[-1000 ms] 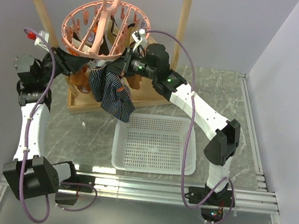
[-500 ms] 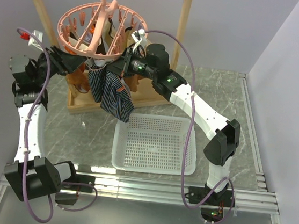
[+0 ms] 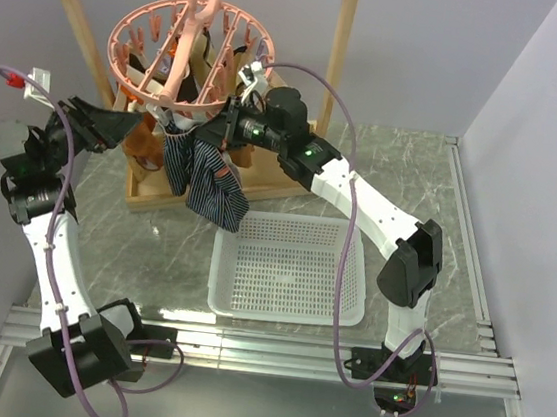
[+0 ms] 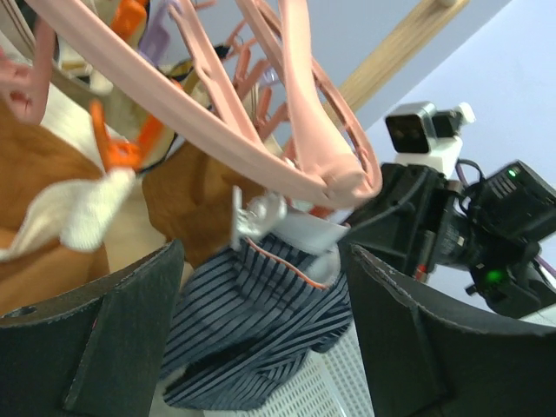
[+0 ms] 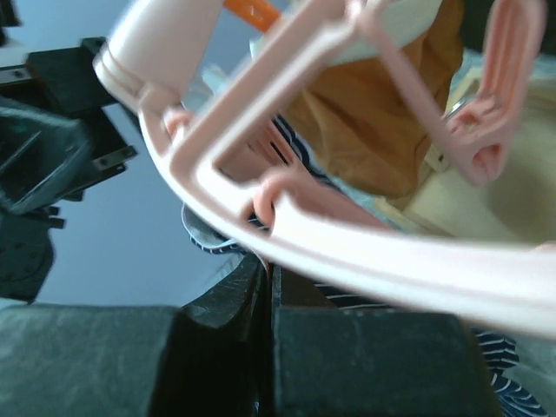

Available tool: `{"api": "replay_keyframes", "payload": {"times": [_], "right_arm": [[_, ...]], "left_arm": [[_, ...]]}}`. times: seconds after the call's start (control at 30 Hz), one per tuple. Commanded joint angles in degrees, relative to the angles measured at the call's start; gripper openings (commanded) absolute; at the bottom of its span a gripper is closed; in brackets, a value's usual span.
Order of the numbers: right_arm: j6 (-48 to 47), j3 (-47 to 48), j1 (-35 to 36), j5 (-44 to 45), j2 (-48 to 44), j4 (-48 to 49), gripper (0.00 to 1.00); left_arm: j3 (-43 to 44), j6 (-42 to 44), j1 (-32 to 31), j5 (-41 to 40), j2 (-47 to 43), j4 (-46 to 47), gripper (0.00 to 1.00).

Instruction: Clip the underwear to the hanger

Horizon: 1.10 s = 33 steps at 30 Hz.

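The black two-finger left gripper (image 3: 126, 131) gapes wide (at far left); the right gripper (image 3: 229, 127), arm stretched far-left, is pinched closed.

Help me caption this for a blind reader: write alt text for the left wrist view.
Navy striped underwear hangs by its waistband just under the rim of a pink ring hanger, framed between the black fingers of the open left gripper. Brown garments hang behind at left, and the right arm sits at the right.
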Motion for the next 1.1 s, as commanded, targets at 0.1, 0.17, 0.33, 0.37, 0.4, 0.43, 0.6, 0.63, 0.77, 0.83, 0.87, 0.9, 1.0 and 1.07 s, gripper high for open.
{"api": "replay_keyframes", "payload": {"times": [0.1, 0.17, 0.33, 0.37, 0.4, 0.43, 0.6, 0.63, 0.77, 0.83, 0.87, 0.9, 1.0, 1.07], "right_arm": [[-1.74, -4.23, 1.42, 0.36, -1.97, 2.89, 0.03], [-2.18, -6.77, 1.59, 1.32, -2.68, 3.51, 0.1], [-3.59, -11.09, 1.6, 2.29, -4.87, 5.79, 0.22], [-4.03, -12.23, 1.68, 2.29, -5.23, 5.88, 0.29], [-4.29, -12.67, 1.6, 2.21, -5.49, 5.97, 0.31], [-4.73, -13.63, 1.6, 2.12, -5.75, 6.14, 0.33], [-5.96, -15.31, 1.68, 2.21, -6.9, 6.23, 0.41], [-6.05, -15.49, 1.68, 2.21, -7.07, 6.41, 0.41], [-7.28, -17.07, 1.6, 2.21, -8.12, 6.23, 0.44], [-8.33, -17.51, 1.42, 2.38, -8.83, 6.06, 0.44], [-8.77, -17.69, 1.25, 2.47, -9.62, 5.88, 0.44], [-9.3, -17.77, 1.07, 2.47, -10.15, 5.53, 0.44], [-12.02, -19.09, -0.16, 2.38, -13.13, 4.65, 0.44], [-15.09, -21.37, -1.21, 2.38, -16.37, 4.39, 0.43]], "left_arm": [[-3.0, 3.96, 0.35, 4.43, -5.03, -4.09, 0.8], [-4.14, 4.23, 0.26, 4.61, -5.74, -4.61, 0.8], [-6.52, 3.18, 0.26, 5.05, -6.18, -3.21, 0.78], [-7.04, 3.09, 0.26, 5.05, -6.01, -2.95, 0.77], [-7.22, 3.17, 0.26, 4.96, -5.83, -2.77, 0.77], [-7.49, 3.52, 0.26, 5.05, -5.66, -2.77, 0.77], [-7.93, 4.58, 0.17, 4.7, -5.04, -2.51, 0.76], [-8.02, 4.93, 0.17, 4.7, -4.87, -2.51, 0.76], [-8.28, 6.6, 0.0, 4.7, -4.95, -2.42, 0.74], [-8.37, 8.35, -0.35, 4.7, -5.04, -2.33, 0.72], [-8.46, 9.23, -0.79, 4.7, -5.3, -2.16, 0.71], [-8.54, 11.33, -1.66, 4.78, -5.56, -1.98, 0.7], [-9.51, 16.94, -5.08, 4.61, -6.97, -1.1, 0.66], [-10.39, 19.95, -7.37, 3.21, -8.2, -0.75, 0.64]]}}
